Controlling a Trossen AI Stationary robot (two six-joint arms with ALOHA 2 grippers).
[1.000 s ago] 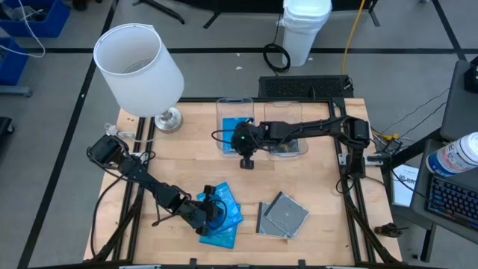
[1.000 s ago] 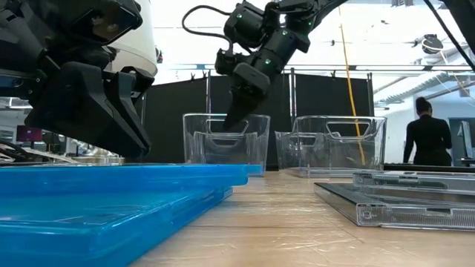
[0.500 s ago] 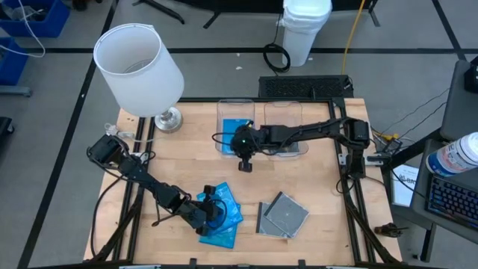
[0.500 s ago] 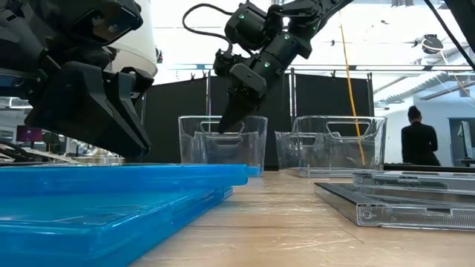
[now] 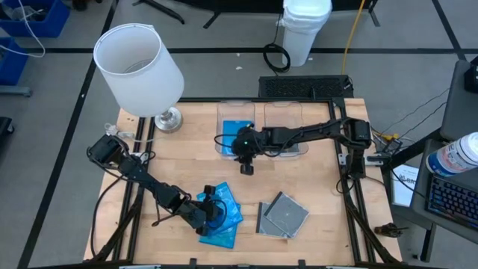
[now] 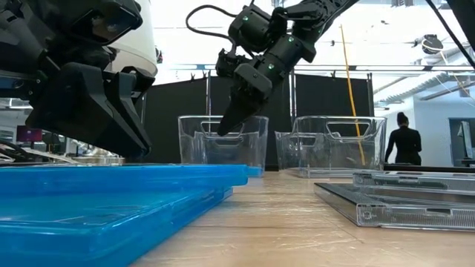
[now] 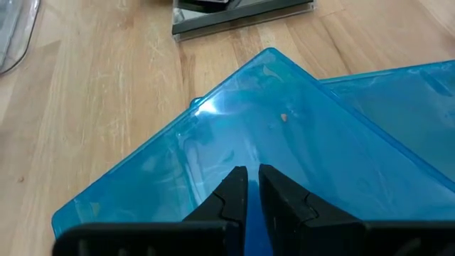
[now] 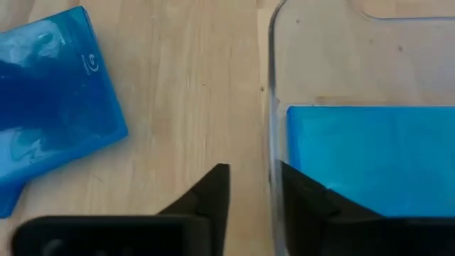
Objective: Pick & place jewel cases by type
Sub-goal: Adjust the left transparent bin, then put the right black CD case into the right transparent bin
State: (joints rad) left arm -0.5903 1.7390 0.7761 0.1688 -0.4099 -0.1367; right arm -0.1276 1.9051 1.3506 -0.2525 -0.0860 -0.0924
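Several bright blue jewel cases [image 5: 226,217] lie stacked near the table's front, with a grey pile [image 5: 282,217] to their right. One more blue jewel case [image 8: 370,156] lies in the left clear bin [image 5: 224,112]. My left gripper [image 7: 253,186] stands over the top blue jewel case [image 7: 284,128], fingers nearly together. My right gripper [image 8: 259,188] is open at that bin's near wall [image 8: 272,128], with one finger on the bin's side and one on the table's side. Nothing is between its fingers but the wall. My left gripper points slanting down at the top blue jewel case of the pile. In the low view its fingertips [image 6: 142,150] end just above the case's top face [image 6: 171,172]. Whether they touch it I cannot tell.
A second clear bin [image 5: 284,112] stands right of the first. A white lamp [image 5: 138,63] stands at the far left corner. Bare wood [image 5: 299,179] lies between the bins and the piles. A person [image 6: 401,144] stands in the room behind the table.
My right gripper has dipped slightly at the left bin's near wall. The person in the room behind has walked toward the left.
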